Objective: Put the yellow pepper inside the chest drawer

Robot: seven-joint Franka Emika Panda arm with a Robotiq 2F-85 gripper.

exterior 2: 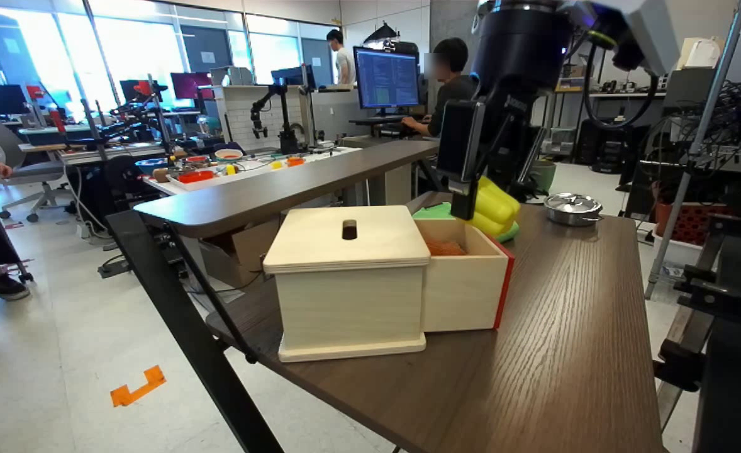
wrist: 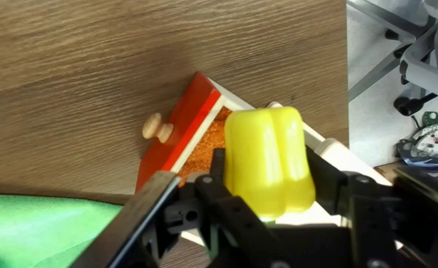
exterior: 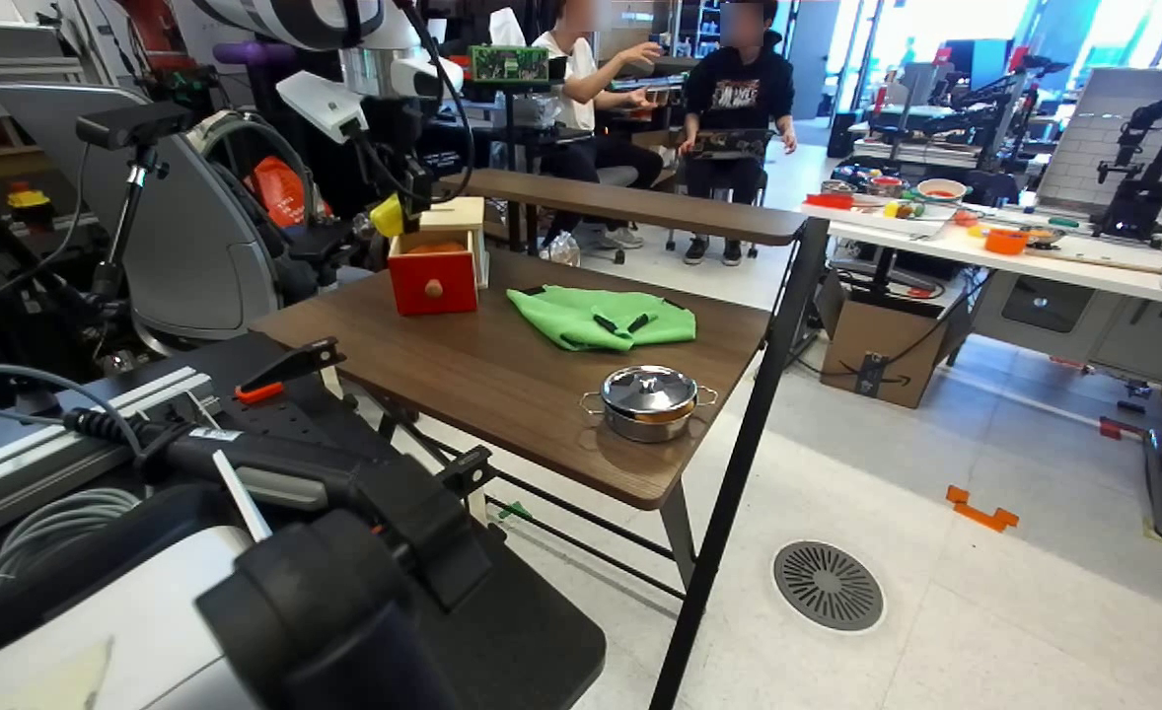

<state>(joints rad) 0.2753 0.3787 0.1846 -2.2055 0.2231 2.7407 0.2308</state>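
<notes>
Clamping a yellow pepper between both fingers, my gripper holds it just right of center in the wrist view, above the open chest drawer. The pepper is bright and glossy, a blocky shape with rounded corners; a groove runs down its length between plump lobes, white glints streak its skin, and a trace of green shows at its lower edge. It hides part of the drawer's opening, where a rough orange surface is visible, with a red front and a round wooden knob to the left. In an exterior view, I have the pepper at a slant, upper right of center, near the chest's pale top, which has a short dark slot. At upper left of an exterior view, the pepper shows small by the drawer; I cannot tell whether it touches the rim. On the brown table, a green cloth lies crumpled near the middle of that frame, and a lidded metal pot stands below it and to the right, well apart from the chest.
</notes>
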